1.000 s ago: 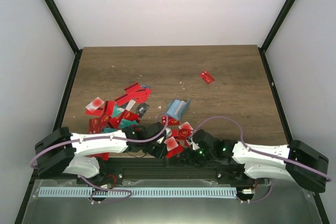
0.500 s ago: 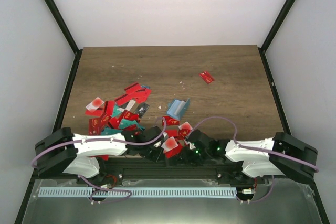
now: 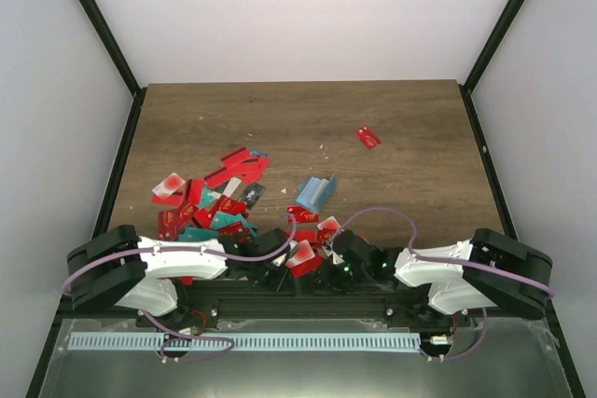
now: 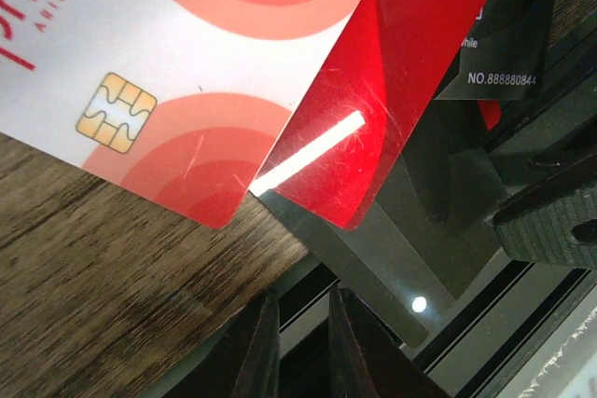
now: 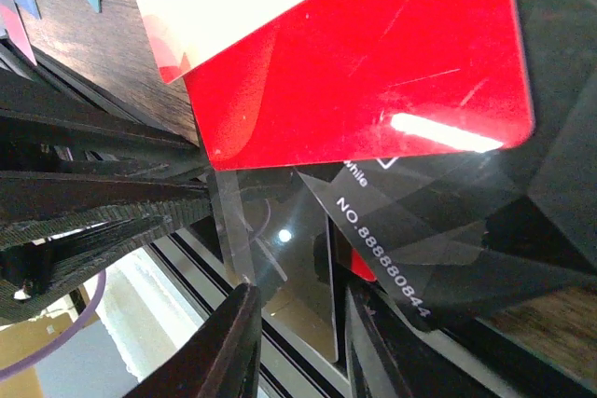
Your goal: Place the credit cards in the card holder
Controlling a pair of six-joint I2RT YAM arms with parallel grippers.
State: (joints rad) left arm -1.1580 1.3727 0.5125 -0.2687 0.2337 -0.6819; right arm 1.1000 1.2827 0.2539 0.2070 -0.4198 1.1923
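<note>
Left wrist: red card [image 4: 396,90] just ahead of left hand [image 4: 303,303]

Arms [image 3: 177,263] folded low, converging at centre; left end effector [image 4: 303,297] slightly parted.

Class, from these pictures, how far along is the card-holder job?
Nothing looks done: no card visibly inside the card holder. In hand: the left gripper and right gripper meet at the near edge by a red card; any grip is unclear. Remaining: the card pile and a lone red card.
</note>
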